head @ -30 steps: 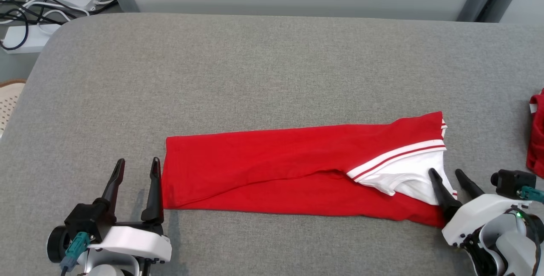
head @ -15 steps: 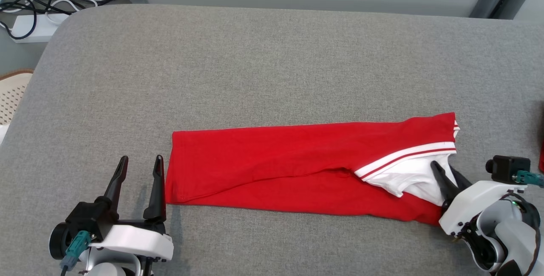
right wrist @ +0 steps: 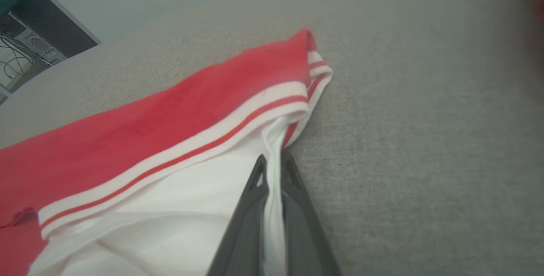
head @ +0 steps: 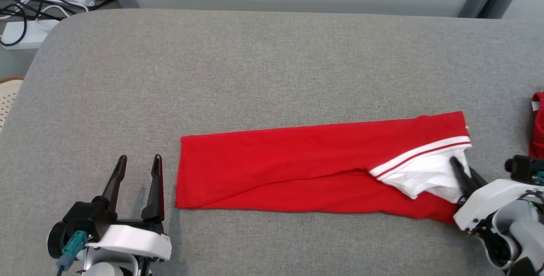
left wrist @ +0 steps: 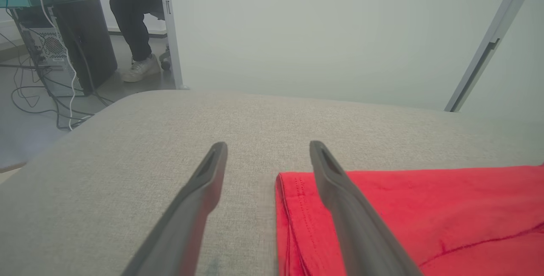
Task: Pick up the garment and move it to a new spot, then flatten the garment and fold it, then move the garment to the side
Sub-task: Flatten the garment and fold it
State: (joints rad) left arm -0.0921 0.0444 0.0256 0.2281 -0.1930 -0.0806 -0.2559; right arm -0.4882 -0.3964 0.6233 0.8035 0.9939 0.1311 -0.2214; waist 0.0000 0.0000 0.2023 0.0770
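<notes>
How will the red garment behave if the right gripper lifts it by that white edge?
Likely floppy: the garment lies flat with soft creases, so it should drape from the right gripper, which is shut on a thin white fold. It is probably light, being thin fabric. The folded layers may slide apart, since only that edge is pinched and the left gripper is open.

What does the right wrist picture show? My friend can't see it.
Two dark fingers pinch the white part of a red garment with striped trim. The garment lies on a grey fabric surface.
</notes>
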